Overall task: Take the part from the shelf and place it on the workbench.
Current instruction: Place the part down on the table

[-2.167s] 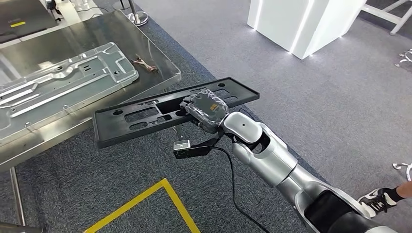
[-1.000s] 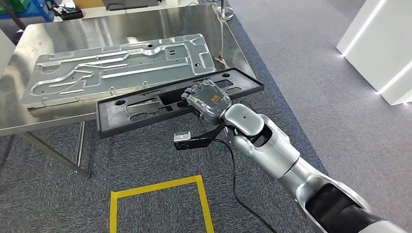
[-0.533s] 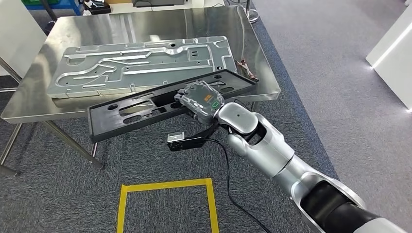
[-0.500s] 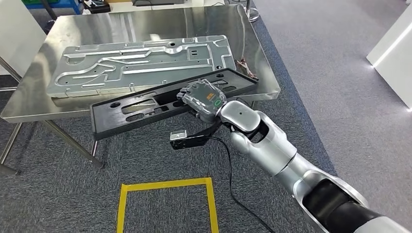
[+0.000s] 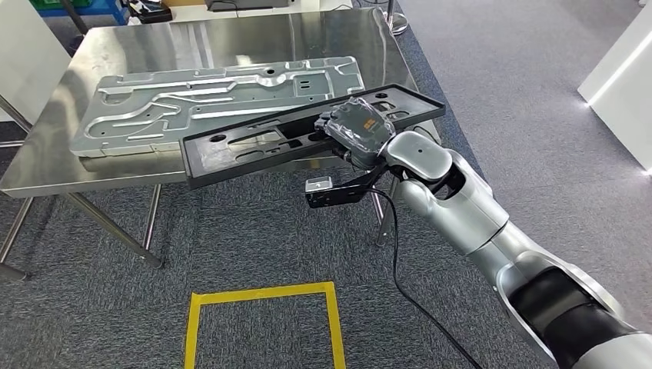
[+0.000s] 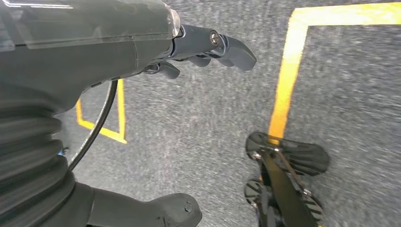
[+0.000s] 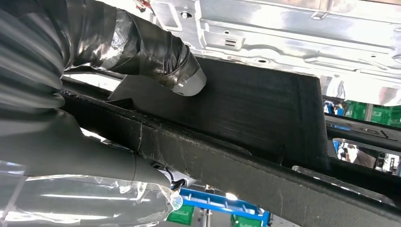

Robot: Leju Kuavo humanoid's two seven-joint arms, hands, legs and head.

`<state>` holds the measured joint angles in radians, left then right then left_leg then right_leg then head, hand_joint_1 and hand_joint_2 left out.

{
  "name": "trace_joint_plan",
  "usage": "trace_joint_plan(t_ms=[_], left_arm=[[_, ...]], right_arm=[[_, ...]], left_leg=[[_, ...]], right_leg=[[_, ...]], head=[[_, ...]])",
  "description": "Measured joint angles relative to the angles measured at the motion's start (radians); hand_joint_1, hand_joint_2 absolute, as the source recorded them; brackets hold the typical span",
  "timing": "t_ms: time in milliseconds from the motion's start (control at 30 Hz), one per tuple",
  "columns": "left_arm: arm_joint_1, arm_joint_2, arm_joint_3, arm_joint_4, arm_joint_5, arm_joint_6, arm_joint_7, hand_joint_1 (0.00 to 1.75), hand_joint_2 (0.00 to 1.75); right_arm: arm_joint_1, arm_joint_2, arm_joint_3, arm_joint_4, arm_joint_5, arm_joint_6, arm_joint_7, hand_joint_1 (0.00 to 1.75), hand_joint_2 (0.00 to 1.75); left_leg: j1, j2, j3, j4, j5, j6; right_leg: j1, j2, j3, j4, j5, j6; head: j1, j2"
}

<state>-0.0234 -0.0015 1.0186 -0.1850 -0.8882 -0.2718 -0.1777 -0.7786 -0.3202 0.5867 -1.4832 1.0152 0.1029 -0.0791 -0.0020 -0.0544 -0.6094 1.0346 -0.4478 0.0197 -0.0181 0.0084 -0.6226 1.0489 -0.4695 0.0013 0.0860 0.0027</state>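
Gripped mid-length by the right hand (image 5: 360, 131), the long black plastic panel (image 5: 254, 146) hangs tilted over the steel workbench (image 5: 231, 38) edge and could snag the stamped metal plate (image 5: 215, 96); left hand (image 6: 142, 42) hangs empty, fingers apart

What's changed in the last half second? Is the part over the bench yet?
The right hand has carried the black part up and forward; it now hangs partly over the workbench, above the metal panel, not set down. The grip is unchanged, and the panel hasn't moved.

right hand (image 7: 94, 109) gripping black part (image 7: 265, 118), silver panel (image 7: 302, 28) beyond
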Motion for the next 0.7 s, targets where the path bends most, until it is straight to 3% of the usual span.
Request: trace_joint_plan(t_ms=[167,433,700], left_arm=[[0.000,-0.005,-0.001,0.000,-0.021,-0.002,-0.028,0.00,1.75],[0.001,-0.054,-0.006,0.000,-0.051,0.035,-0.042,0.00,1.75],[0.000,-0.065,-0.006,0.000,-0.056,0.032,-0.035,0.00,1.75]], right_arm=[[0.004,-0.022,-0.001,-0.001,-0.005,-0.012,0.002,1.75,1.75],[0.055,-0.042,-0.008,-0.021,0.031,-0.037,0.029,1.75,1.75],[0.071,0.023,0.006,0.000,0.103,-0.056,0.049,1.75,1.75]], left_leg=[[-0.002,0.000,0.000,0.000,0.000,-0.001],[-0.004,0.000,0.000,0.000,0.000,0.000],[-0.004,0.000,0.000,0.000,0.000,0.001]], right_leg=[[-0.001,0.000,0.003,-0.004,0.002,0.001],[-0.004,0.000,0.005,-0.008,0.004,0.005],[-0.004,0.000,0.007,-0.010,0.005,0.007]], head=[[0.000,0.000],[0.000,0.000],[0.000,0.000]])
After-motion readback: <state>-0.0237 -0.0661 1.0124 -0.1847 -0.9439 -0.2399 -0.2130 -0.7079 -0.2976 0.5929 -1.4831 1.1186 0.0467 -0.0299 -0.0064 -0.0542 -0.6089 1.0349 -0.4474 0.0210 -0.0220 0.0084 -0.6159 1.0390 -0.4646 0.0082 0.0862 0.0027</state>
